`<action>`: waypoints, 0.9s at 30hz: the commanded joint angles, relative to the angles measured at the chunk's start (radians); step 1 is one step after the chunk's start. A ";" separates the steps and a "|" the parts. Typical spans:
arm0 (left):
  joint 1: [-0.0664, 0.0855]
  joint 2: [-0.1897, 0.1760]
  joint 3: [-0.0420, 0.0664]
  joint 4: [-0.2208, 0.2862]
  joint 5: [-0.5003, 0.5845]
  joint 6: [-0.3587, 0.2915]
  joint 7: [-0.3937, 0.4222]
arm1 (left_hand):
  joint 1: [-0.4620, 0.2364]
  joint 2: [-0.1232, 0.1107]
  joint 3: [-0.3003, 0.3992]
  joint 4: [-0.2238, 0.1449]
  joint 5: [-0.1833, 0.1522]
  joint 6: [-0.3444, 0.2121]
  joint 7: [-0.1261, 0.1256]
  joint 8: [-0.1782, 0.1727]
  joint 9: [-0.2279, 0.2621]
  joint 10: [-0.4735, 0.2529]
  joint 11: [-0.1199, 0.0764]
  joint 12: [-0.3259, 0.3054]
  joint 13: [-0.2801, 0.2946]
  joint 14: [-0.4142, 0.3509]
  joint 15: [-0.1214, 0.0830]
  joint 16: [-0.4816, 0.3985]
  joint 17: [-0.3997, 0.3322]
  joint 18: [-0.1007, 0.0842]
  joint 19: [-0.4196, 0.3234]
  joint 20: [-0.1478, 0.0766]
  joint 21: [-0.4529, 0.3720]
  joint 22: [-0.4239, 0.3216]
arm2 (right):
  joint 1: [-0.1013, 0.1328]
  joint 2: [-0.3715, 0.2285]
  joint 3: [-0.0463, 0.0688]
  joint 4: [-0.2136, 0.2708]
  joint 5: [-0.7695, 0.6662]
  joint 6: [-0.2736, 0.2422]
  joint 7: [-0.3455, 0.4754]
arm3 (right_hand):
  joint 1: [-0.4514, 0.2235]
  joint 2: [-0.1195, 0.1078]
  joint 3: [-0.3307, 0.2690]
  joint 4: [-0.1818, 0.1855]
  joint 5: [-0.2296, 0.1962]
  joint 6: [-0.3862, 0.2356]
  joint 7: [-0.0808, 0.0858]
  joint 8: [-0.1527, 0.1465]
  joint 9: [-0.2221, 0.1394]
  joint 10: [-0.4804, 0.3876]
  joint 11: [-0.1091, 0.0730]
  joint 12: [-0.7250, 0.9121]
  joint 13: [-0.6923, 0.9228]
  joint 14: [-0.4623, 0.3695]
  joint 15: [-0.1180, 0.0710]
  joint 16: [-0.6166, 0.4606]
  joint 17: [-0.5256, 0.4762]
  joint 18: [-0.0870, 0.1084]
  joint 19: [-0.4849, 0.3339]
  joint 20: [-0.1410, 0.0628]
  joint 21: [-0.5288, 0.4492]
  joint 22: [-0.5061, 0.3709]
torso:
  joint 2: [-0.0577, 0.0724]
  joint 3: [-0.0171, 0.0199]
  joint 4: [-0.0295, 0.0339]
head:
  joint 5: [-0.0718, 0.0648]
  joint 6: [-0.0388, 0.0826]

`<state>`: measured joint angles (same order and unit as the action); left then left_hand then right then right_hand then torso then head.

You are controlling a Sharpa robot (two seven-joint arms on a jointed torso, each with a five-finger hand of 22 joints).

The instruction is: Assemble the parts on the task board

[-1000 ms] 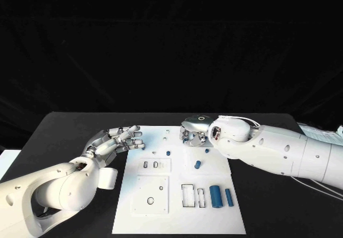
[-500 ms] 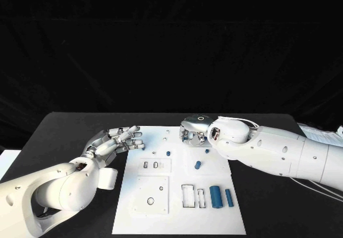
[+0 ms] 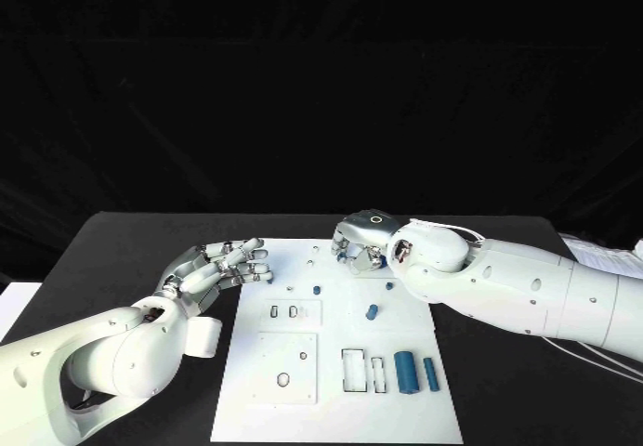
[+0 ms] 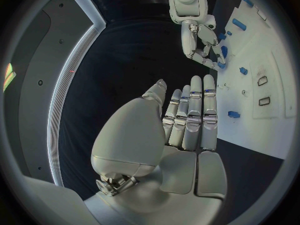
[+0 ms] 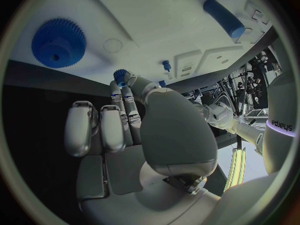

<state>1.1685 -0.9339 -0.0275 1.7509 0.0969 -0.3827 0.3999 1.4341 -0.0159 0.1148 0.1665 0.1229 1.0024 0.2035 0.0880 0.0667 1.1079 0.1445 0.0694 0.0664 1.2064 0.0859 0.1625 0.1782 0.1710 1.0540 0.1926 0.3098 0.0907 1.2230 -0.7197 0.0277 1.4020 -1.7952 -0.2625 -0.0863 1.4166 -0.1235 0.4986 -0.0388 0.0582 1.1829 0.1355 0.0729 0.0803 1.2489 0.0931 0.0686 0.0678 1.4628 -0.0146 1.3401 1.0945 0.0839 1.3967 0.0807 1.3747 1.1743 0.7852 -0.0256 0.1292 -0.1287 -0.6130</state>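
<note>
The white task board (image 3: 335,390) lies in the middle of the black table. My right hand (image 3: 357,249) hovers over its far end, thumb and fingertips closed around a small blue part (image 5: 120,75). A large blue gear (image 5: 58,42) sits on the board under that hand. My left hand (image 3: 221,268) is partly open with its fingers together, beside the board's far left corner and holding nothing. Two blue cylinders (image 3: 403,372) lie side by side at the board's near right. A small blue peg (image 3: 316,289) and a short blue piece (image 3: 372,311) are mid-board.
Rectangular slots (image 3: 352,369) and a raised plate with oval holes (image 3: 282,365) take up the near half of the board. Black table (image 3: 121,251) lies to the left of my left hand.
My right hand has shifted slightly toward the board's far edge. The left hand stays where it was.
</note>
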 commanded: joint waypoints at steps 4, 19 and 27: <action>0.001 0.004 0.001 0.000 0.001 0.022 0.008 | 0.009 -0.002 -0.001 -0.005 -0.001 0.002 0.006 -0.004 -0.001 -0.001 0.005 -0.006 -0.002 0.001 0.004 -0.004 0.001 0.012 0.003 0.002 -0.006 -0.001 | 0.001 0.018 0.003 0.001 -0.030 -0.093 -0.030 | 0.016 0.018 0.016 -0.009 0.005 0.006 -0.002 0.000 0.001 0.038 -0.033 0.000 0.005 0.035 -0.007 0.003 -0.002 -0.008 0.008 0.001 0.008 0.004 | 0.001 -0.0003 0.0014 | 0.005 0.004; 0.001 0.003 0.001 0.007 0.001 0.020 0.009 | 0.010 -0.002 0.000 -0.006 -0.001 0.002 0.006 -0.004 -0.001 -0.002 0.005 -0.007 -0.002 0.001 0.004 -0.005 0.001 0.012 0.002 0.002 -0.007 -0.002 | 0.007 0.085 0.005 -0.062 -0.036 -0.130 -0.022 | 0.016 0.018 0.017 -0.009 0.005 0.006 -0.002 0.000 0.001 0.038 -0.033 -0.001 0.005 0.036 -0.007 0.005 0.003 -0.010 0.012 0.001 0.013 0.014 | 0.006 -0.0014 0.0067 | 0.011 0.011; 0.002 0.001 0.001 0.014 0.001 0.020 0.008 | 0.010 -0.002 0.000 -0.006 -0.001 0.002 0.006 -0.004 -0.001 -0.002 0.005 -0.007 -0.002 0.001 0.004 -0.005 0.001 0.012 0.002 0.002 -0.007 -0.002 | 0.007 0.121 0.004 -0.111 -0.036 -0.126 -0.014 | 0.016 0.018 0.018 -0.010 0.006 0.006 -0.002 0.000 0.001 0.039 -0.033 -0.001 0.005 0.036 -0.007 0.006 0.003 -0.010 0.012 0.000 0.013 0.015 | 0.007 -0.0019 0.0069 | 0.015 0.007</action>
<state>1.1688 -0.9338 -0.0275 1.7607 0.0969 -0.3821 0.4005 1.4341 -0.0160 0.1148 0.1665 0.1229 1.0024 0.2035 0.0881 0.0667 1.1079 0.1445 0.0694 0.0656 1.2064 0.0859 0.1626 0.1780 0.1711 1.0540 0.1926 0.3056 0.0898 1.2300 -0.6026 0.0320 1.2963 -1.8144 -0.3811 -0.1054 1.4166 -0.1235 0.5097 -0.0503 0.0580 1.1828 0.1354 0.0730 0.0800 1.2488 0.0931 0.0645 0.0678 1.4628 -0.0145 1.3400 1.0966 0.0841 1.4039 0.0806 1.3834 1.1872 0.7914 -0.0272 0.1361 -0.1159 -0.6038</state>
